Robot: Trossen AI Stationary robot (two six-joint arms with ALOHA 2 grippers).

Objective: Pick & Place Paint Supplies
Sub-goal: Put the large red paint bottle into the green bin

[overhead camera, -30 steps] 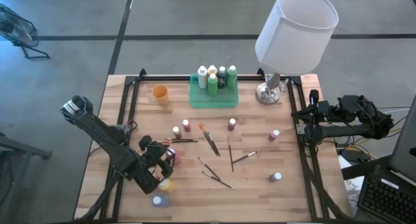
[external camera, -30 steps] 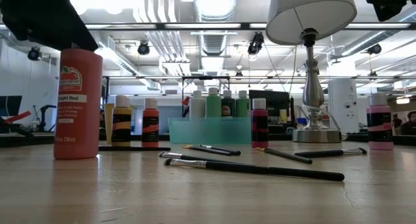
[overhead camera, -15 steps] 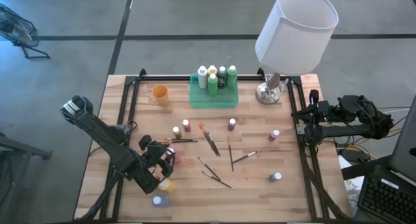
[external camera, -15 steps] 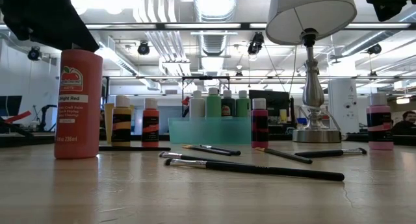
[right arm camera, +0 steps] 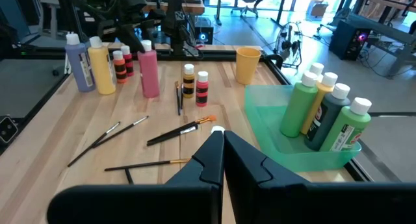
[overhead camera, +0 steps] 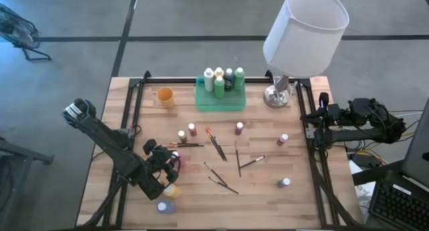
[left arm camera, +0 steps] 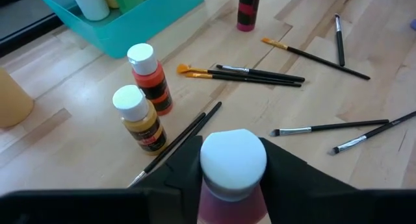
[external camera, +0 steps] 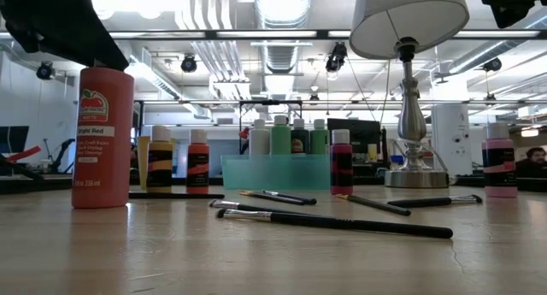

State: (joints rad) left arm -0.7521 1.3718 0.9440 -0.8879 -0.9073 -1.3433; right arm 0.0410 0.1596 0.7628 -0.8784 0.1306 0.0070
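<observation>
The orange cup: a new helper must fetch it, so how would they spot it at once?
Start at the green tray at the table's far edge, beside the lamp. The orange cup stands alone on bare wood toward the left arm's side of it. Unlike the capped paint bottles, it is open-topped.

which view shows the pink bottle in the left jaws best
The left wrist view: the pink bottle sits between the left gripper's jaws, white cap up close. The high view shows only a pink sliver beside the gripper. The low view shows its side; the right wrist view shows it far off.
</observation>
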